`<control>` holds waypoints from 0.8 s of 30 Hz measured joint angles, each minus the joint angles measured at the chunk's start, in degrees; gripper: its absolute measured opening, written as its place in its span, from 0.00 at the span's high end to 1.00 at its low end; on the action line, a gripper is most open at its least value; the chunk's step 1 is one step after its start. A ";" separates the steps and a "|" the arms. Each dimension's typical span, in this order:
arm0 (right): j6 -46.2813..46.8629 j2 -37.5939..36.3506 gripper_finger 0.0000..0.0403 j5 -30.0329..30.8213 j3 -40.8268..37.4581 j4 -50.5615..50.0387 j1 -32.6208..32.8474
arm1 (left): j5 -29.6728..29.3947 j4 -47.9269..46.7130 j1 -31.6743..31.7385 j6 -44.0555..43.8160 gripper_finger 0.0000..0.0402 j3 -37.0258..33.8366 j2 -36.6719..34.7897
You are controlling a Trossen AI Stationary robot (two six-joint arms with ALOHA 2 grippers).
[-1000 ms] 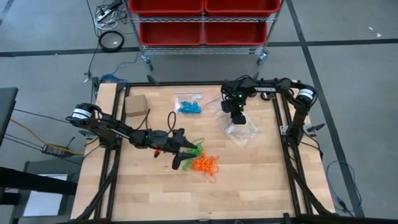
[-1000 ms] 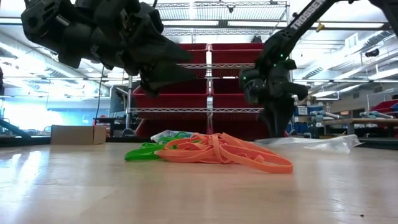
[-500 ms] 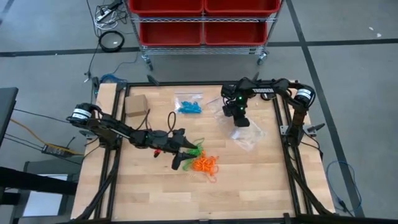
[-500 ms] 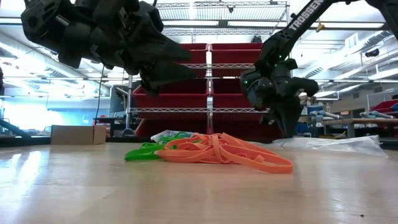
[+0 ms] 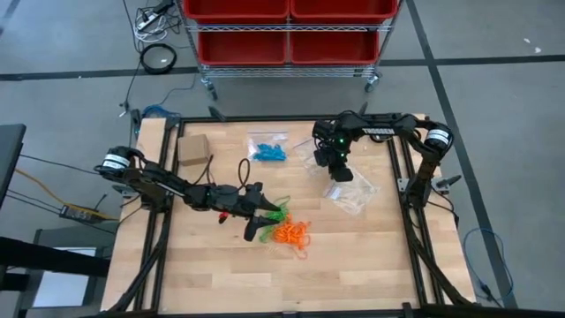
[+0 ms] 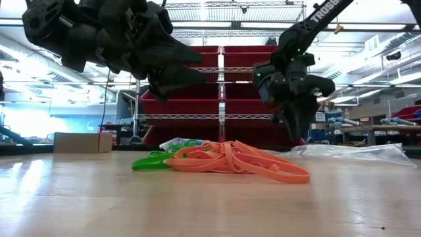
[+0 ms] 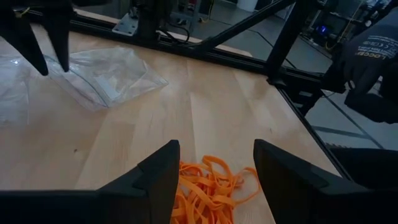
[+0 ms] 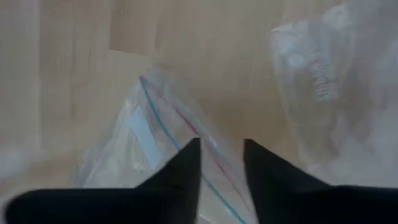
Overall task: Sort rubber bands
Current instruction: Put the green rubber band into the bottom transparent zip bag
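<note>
Lifted off the clear bag, right hand hovers, fingers parted.

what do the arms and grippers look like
Both arms are dark, nearly black, jointed links with black cables along them. Each has a white and silver cylindrical joint at its elbow. The left gripper ends in two flat, wedge-shaped black fingers. The right gripper carries a small green light on its wrist, and its arm bears white TROSSEN lettering.
</note>
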 joint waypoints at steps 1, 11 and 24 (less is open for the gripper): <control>-0.01 0.19 0.62 -0.03 0.00 0.07 0.03 | 0.00 0.00 0.01 -0.03 0.47 0.00 0.00; -2.08 1.81 0.41 -1.59 -1.59 -1.81 1.11 | -0.01 -0.36 0.00 -0.23 0.47 0.00 0.00; -5.67 1.71 0.70 6.97 -6.33 -1.32 4.89 | -0.02 -0.44 0.00 0.31 0.47 0.00 0.00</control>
